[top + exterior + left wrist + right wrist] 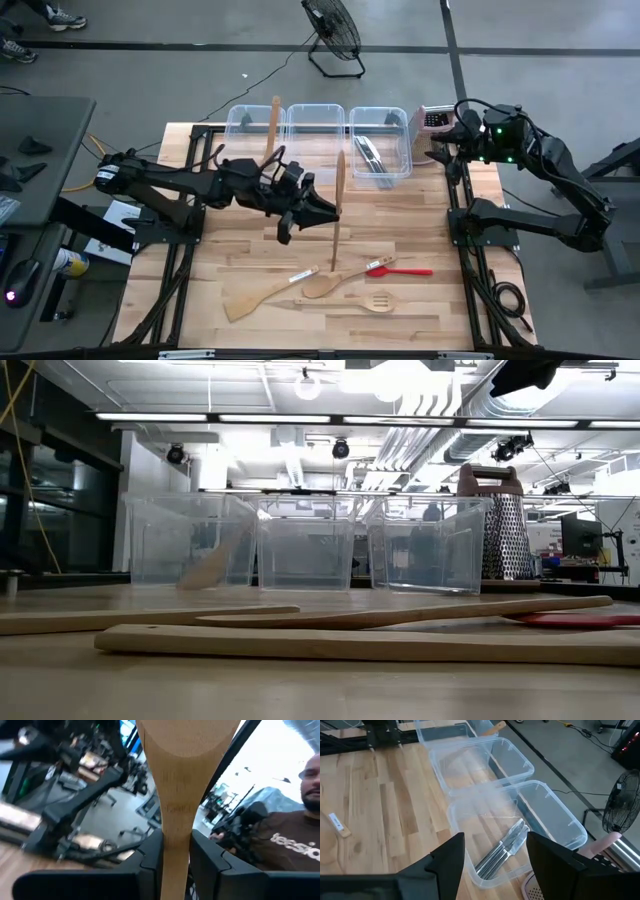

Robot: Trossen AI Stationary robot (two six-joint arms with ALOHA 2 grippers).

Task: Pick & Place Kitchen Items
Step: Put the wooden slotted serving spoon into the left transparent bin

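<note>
My left gripper (322, 212) is over the middle of the table, shut on a pale wooden spoon (337, 210). A wooden spatula (262, 294), a wooden spoon (328, 284), a slotted wooden spatula (350, 302) and a red spatula (402, 269) lie flat on the table near the front. Another wooden utensil (273, 122) leans in the left clear tub. Silver metal utensils (502, 851) lie in the right tub (380, 145). My right gripper (495, 865) is open and empty just to the right of that tub. My left gripper pinches the spoon's handle (175, 851) between its two fingers (151, 862), around mid-length. The fingers come from the table's left and lie across the handle. The spoon is lifted clear of the table, and its broad head (186, 740) stands beyond the fingers.
Three clear tubs (317, 128) stand in a row at the table's far edge; the middle one holds nothing. A metal box grater (500, 528) stands right of them. A person in a brown shirt (292, 845) is beyond the table. A floor fan (333, 32) stands behind.
</note>
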